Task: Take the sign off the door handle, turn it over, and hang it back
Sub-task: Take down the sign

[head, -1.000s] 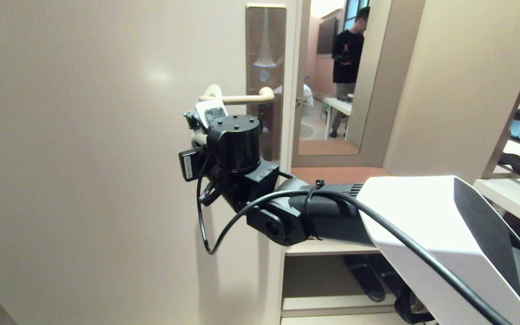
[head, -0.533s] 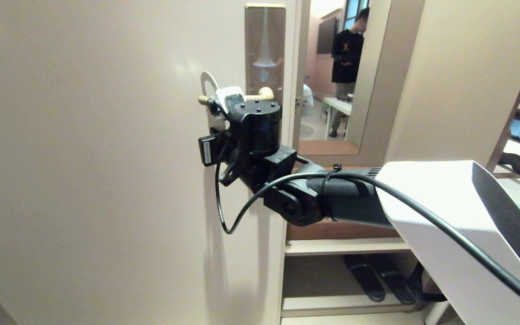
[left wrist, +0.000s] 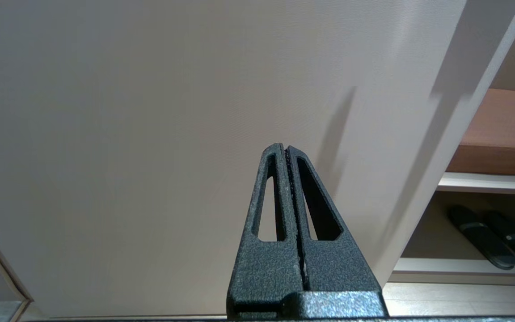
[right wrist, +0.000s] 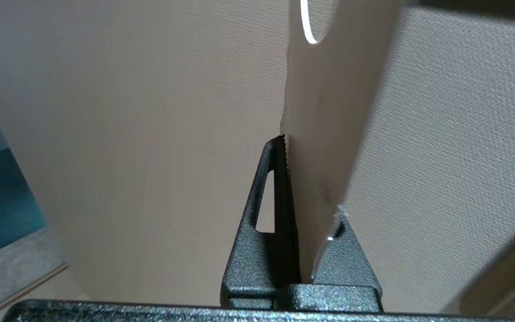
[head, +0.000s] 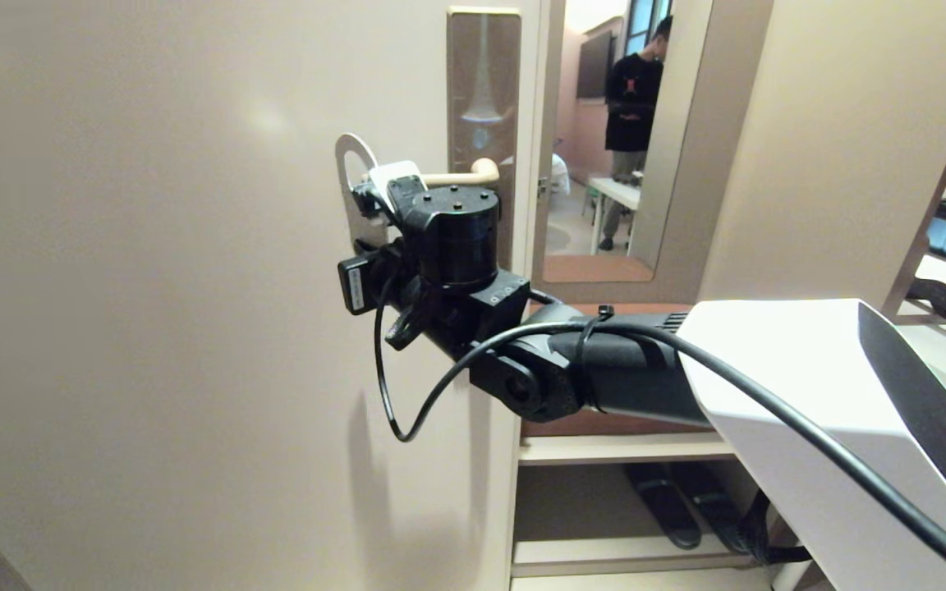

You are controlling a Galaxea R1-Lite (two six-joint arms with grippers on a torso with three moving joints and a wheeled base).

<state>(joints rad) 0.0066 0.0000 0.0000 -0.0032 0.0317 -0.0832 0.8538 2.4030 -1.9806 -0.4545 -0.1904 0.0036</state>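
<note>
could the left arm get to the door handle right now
Probably not easily. The left gripper is shut and sits low by the door, while the right gripper, clamped on the sign, crowds the door handle.

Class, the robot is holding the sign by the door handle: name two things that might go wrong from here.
1. The right gripper pinches only the sign's lower edge, so the sign may slip or twist.
2. The sign's hole sits beside the handle's free end, so it may miss or snag while being hung.

Pale sign (head: 350,189) upright beside beige door handle (head: 461,175), off it.
</note>
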